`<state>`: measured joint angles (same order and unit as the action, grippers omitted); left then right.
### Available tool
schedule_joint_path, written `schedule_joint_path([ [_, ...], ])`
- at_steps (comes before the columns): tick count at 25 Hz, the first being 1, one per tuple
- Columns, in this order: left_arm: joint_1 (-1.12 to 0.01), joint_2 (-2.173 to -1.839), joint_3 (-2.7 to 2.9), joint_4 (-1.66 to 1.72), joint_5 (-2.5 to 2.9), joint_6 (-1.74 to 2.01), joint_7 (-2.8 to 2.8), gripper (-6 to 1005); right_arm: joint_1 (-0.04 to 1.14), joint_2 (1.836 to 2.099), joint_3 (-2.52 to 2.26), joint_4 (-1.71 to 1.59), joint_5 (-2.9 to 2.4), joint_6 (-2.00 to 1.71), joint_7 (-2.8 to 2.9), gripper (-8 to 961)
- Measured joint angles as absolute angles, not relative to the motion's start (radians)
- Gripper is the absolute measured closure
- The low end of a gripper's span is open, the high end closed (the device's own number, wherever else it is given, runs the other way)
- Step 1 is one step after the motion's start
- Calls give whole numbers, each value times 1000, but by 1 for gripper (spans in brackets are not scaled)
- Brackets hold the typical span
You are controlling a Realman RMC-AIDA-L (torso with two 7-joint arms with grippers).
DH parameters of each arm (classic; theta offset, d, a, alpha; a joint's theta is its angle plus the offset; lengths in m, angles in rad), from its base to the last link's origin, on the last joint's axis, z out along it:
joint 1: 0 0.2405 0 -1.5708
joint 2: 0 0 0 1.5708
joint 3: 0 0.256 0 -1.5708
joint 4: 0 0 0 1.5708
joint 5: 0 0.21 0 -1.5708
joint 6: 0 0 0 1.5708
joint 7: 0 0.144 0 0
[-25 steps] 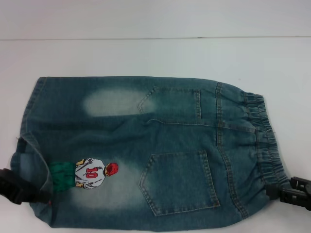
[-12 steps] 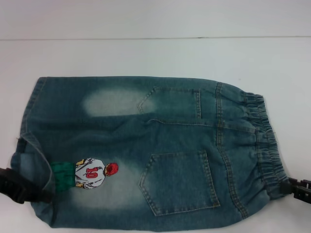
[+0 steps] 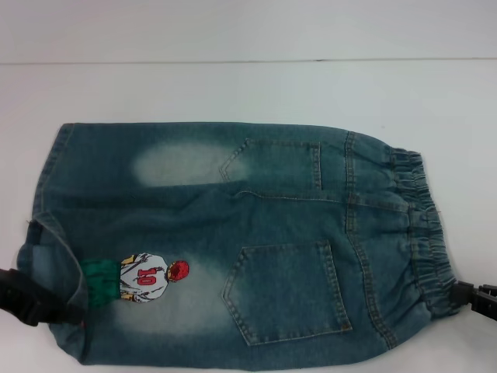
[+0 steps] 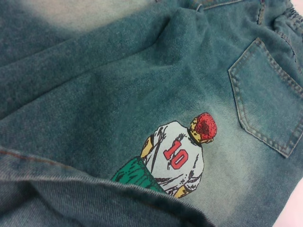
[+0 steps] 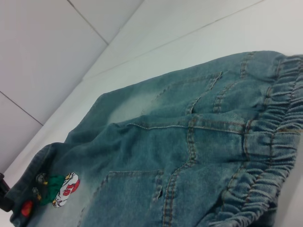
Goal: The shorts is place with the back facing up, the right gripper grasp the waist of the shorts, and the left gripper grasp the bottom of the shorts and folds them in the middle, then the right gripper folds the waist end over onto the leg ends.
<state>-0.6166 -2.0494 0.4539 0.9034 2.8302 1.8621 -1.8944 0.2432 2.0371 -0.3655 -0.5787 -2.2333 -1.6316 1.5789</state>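
Right gripper (image 3: pixel 475 301) has slid outward toward the table's right edge since a second ago; less of it shows now, only a black tip touching the near corner of the waistband (image 3: pixel 419 225). Left gripper (image 3: pixel 31 299) has barely shifted, still at the near-left leg hem (image 3: pixel 50 233), where the cloth is bunched and lifted a bit over it. Left's fingers are nearly shut, likely on the cloth. Can't tell finger state on right: its tips are cut off at the frame edge, and neither wrist view shows its own fingers. Shorts (image 3: pixel 233 241) lie back-up on the white table (image 3: pixel 233 85), waist to the right, legs to the left, both back pockets and the number-10 player patch (image 3: pixel 147 277) showing. Progress, as I read it: still at the grasp stage. No fold made; the lengthwise fold and the waist-over-legs fold are both left. Room: plenty of bare table beyond the far edge of the shorts, so folding the near edge away looks unobstructed. Near edge of the denim runs right to the bottom of the head view, so margin there is unknown.
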Motion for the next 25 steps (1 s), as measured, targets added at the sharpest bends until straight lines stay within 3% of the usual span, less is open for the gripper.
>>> schedule_joint_path([
  [13, -617, -2049, 457, 903, 2830, 1862, -1894, 937, 251, 2037, -370, -580, -2233, -1640, 1580, 918],
  [25, -609, -2037, 431, 904, 2764, 1836, -1894, 937, 240, 2040, -301, -583, -2223, -1629, 1568, 918],
])
